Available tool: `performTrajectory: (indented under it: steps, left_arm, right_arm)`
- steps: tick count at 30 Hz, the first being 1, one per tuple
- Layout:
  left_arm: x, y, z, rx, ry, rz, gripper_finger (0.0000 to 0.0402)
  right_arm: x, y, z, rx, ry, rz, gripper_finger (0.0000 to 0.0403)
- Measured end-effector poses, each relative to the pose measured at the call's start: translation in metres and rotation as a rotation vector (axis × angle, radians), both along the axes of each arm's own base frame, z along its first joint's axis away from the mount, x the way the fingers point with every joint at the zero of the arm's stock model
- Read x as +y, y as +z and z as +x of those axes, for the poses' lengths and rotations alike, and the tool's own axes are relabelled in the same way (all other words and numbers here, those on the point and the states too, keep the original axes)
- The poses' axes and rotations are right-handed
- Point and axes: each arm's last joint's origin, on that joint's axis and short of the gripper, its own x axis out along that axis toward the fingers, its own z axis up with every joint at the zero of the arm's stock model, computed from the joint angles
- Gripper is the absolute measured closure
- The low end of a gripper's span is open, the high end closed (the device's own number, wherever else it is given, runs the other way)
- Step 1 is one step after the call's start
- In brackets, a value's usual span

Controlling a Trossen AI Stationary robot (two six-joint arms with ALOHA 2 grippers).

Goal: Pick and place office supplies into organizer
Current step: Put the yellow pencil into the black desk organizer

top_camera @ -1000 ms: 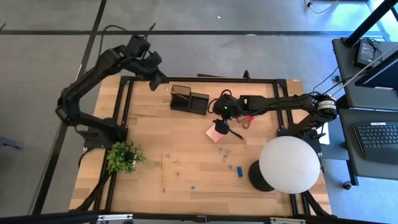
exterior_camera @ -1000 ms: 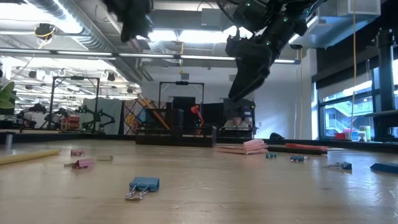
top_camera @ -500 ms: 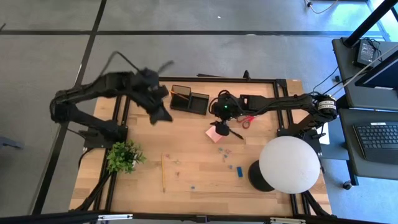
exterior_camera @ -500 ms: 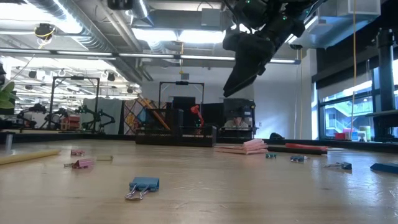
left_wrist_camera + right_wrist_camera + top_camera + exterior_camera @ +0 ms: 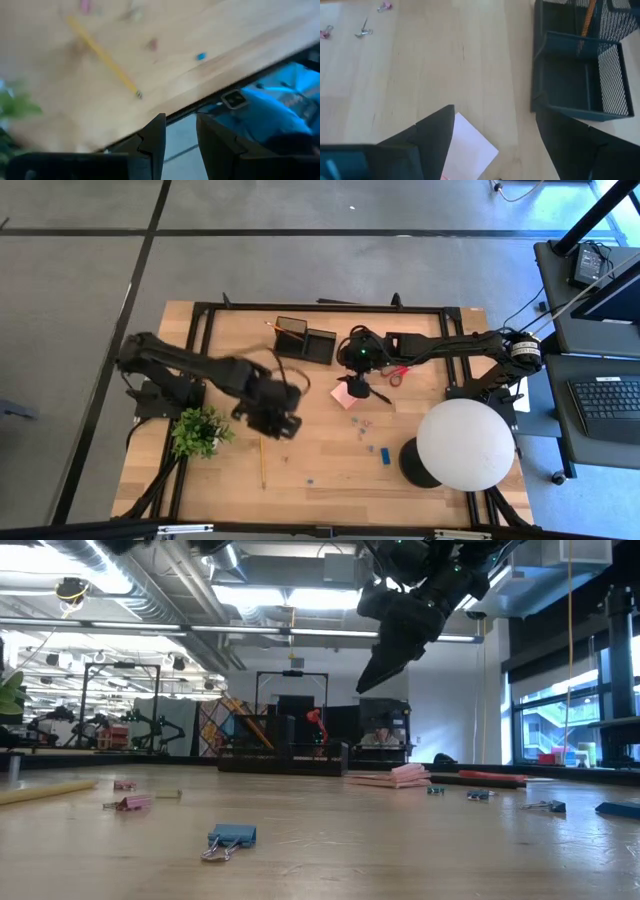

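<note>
High view: organizer (image 5: 305, 340) sits at the far edge of the table with one pencil standing in its taller cup; the rest is still out on the wood: a second pencil (image 5: 262, 457) near the potted plant (image 5: 199, 430), the pink sticky-note pad (image 5: 347, 395), red-handled scissors (image 5: 397, 373), scattered clips (image 5: 362, 426) and a small blue block (image 5: 384, 454). Judged barely begun. Left gripper (image 5: 277, 412) reaches high over mid-table, just beside the loose pencil's far end; right gripper (image 5: 362, 380) hangs over the pad. Low view: right gripper (image 5: 385, 658) raised well clear of the table, angled downward. Left wrist view: left gripper (image 5: 179, 140) fingers stand a little apart with nothing between them, pencil (image 5: 104, 56) ahead. Right wrist view: right gripper (image 5: 492, 137) spread wide, empty, pad (image 5: 468, 147) below, organizer (image 5: 580, 75) ahead.
</note>
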Motion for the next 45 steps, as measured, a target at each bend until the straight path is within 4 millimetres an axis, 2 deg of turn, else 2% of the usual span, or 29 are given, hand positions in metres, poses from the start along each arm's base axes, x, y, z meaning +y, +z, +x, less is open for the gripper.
performTrajectory:
  steps: [6,12,20,24,30,37,45]
  left_arm:
    - [-0.04,-0.044,0.014,0.22,0.084,0.003,0.0299]
    - [-0.064,-0.078,0.021,0.393,0.178,0.0,0.0299]
    - [-0.092,-0.107,0.028,0.447,0.269,-0.009,0.0299]
    - [-0.104,-0.114,0.025,0.478,0.281,0.0,0.0299]
    - [-0.113,-0.117,0.017,0.495,0.312,0.023,0.0299]
    - [-0.121,-0.143,0.011,0.4,0.319,0.028,0.0299]
    - [-0.118,-0.159,0.0,0.418,0.368,0.086,0.03]
  right_arm:
    - [0.0,0.0,0.0,-0.003,0.016,-0.015,0.0119]
    - [0.001,0.0,0.0,-0.007,0.051,0.021,0.0119]
    - [0.002,0.0,0.0,-0.011,0.069,0.039,0.0119]
    - [0.002,0.0,0.0,-0.011,0.069,0.039,0.0119]
    - [0.002,0.001,0.001,-0.018,0.069,0.037,0.0119]
    - [0.002,0.001,0.001,-0.018,0.069,0.037,0.0119]
    - [0.002,0.001,0.001,-0.018,0.066,0.04,0.0119]
